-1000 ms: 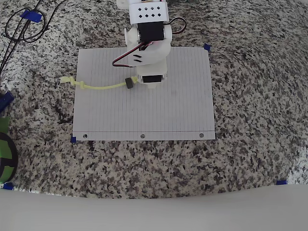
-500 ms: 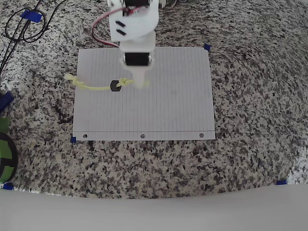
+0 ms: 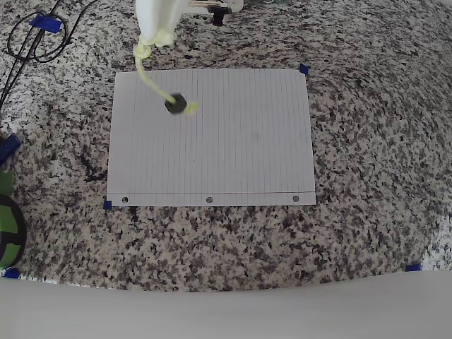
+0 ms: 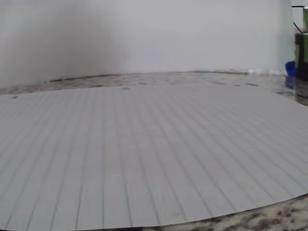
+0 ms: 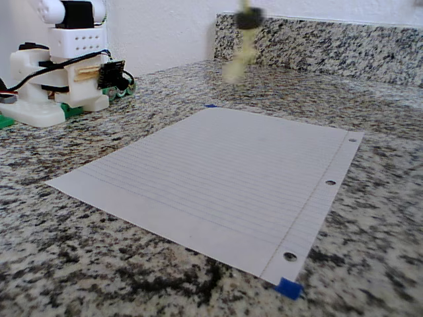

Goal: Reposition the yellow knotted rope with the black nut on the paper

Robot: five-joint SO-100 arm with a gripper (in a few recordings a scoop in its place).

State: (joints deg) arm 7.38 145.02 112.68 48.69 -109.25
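Note:
The white lined paper (image 3: 233, 148) lies flat on the granite counter, its punched holes along the near edge; it also spreads across the wrist view (image 4: 144, 154) and the fixed view (image 5: 218, 172). My white gripper (image 3: 159, 35) is beyond the paper's far left corner, shut on one end of the yellow knotted rope (image 3: 152, 79). The rope hangs in the air, slanting over the paper's far left part. The black nut (image 3: 176, 104) sits near the rope's free end, against a knot. In the fixed view the rope (image 5: 236, 59) dangles blurred above the counter with the nut (image 5: 250, 18) on it.
Black cables (image 3: 32, 39) and blue tape lie at the far left of the counter. A green and black object (image 3: 7, 226) sits at the left edge. Blue tape (image 3: 107, 205) marks the paper's corners. The arm's white base (image 5: 59, 72) stands behind the sheet.
The gripper has risen and swung toward the far left, lifting the rope off the paper. The nut now hangs over the sheet's far left area.

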